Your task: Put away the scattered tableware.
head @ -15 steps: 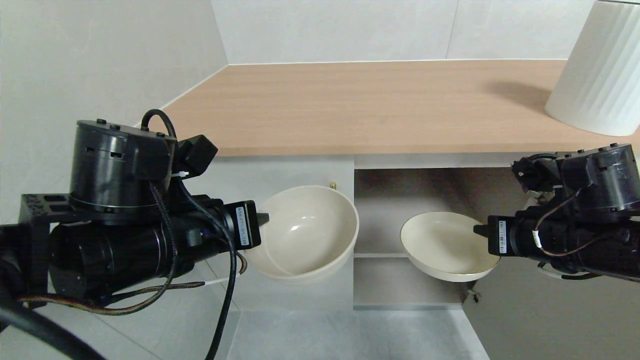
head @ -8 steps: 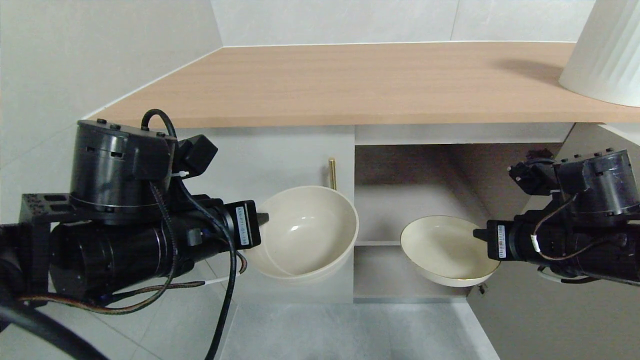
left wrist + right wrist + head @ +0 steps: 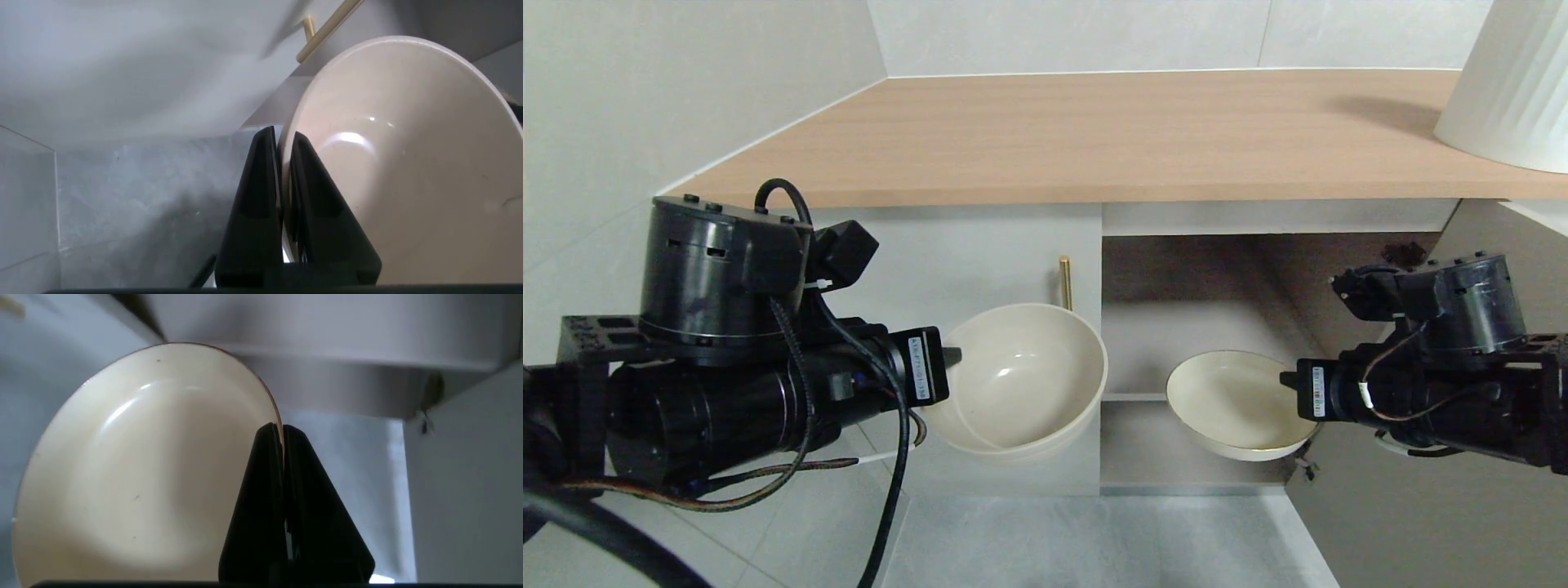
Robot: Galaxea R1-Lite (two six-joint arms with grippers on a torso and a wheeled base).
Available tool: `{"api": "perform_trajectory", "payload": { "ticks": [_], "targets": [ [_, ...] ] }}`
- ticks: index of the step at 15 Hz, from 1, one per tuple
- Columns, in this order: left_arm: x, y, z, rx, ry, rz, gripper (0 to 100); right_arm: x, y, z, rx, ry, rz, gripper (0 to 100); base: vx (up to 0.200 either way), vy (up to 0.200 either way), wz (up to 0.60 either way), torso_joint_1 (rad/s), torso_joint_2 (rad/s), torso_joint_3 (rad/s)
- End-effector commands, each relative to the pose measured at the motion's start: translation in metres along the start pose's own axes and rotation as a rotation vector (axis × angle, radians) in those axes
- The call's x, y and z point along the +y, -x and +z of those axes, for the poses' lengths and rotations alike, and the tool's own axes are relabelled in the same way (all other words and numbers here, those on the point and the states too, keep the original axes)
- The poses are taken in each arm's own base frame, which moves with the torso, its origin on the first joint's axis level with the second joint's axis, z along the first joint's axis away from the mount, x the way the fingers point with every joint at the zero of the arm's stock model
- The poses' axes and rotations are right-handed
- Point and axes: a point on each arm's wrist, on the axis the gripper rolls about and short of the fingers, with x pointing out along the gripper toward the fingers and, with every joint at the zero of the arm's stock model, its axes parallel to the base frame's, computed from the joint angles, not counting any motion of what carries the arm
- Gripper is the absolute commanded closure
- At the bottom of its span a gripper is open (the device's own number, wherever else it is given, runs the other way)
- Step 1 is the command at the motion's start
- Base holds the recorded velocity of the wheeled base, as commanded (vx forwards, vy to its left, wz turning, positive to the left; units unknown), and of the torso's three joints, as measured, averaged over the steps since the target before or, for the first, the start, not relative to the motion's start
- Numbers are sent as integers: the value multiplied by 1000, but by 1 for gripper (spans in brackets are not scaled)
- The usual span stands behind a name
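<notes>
L end effector [image 3: 281, 137] clamped on rim of deep cream ceramic bowl [image 3: 1021, 380]. Bowl held off the floor in front of closed grey cabinet door [image 3: 980, 253], just below its gold bar handle [image 3: 1064, 282]. R end effector [image 3: 280, 431] pinched shut on rim of shallow cream gold-edged dish [image 3: 1225, 400], held at mouth of open cabinet compartment [image 3: 1176, 318]. Wood tabletop [image 3: 1094, 139] above, w/ white ribbed object [image 3: 1515, 90] at its right end.

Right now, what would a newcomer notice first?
A deep cream bowl is held by the left jaws, pinched at its rim, before the shut cabinet door. A shallower gold-rimmed dish sits in the right jaws at the open cabinet under the wooden counter.
</notes>
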Motion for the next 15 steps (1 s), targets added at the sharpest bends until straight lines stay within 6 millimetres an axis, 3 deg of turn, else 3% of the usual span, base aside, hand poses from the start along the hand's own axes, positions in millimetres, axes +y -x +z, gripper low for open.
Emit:
{"api": "perform_trajectory", "payload": {
  "ticks": [1, 6, 9, 13, 15],
  "targets": [
    [0, -1, 0, 2, -1, 2, 100, 3, -49, -16, 2, -19, -40, 100, 0, 0, 0, 0, 0, 0],
    [0, -4, -2, 13, -3, 7, 100, -13, -120, -33, -43, -73, -197, 100, 0, 0, 0, 0, 0, 0],
    [0, -5, -2, 12, -3, 9, 100, -22, -142, -33, -40, -88, -228, 100, 0, 0, 0, 0, 0, 0],
    [0, -8, -4, 23, -6, 11, 100, -27, -191, -27, -90, -111, -305, 100, 0, 0, 0, 0, 0, 0],
    [1, -8, -4, 23, -5, 14, 100, -30, -203, -27, -108, -116, -340, 100, 0, 0, 0, 0, 0, 0]
  ]
}}
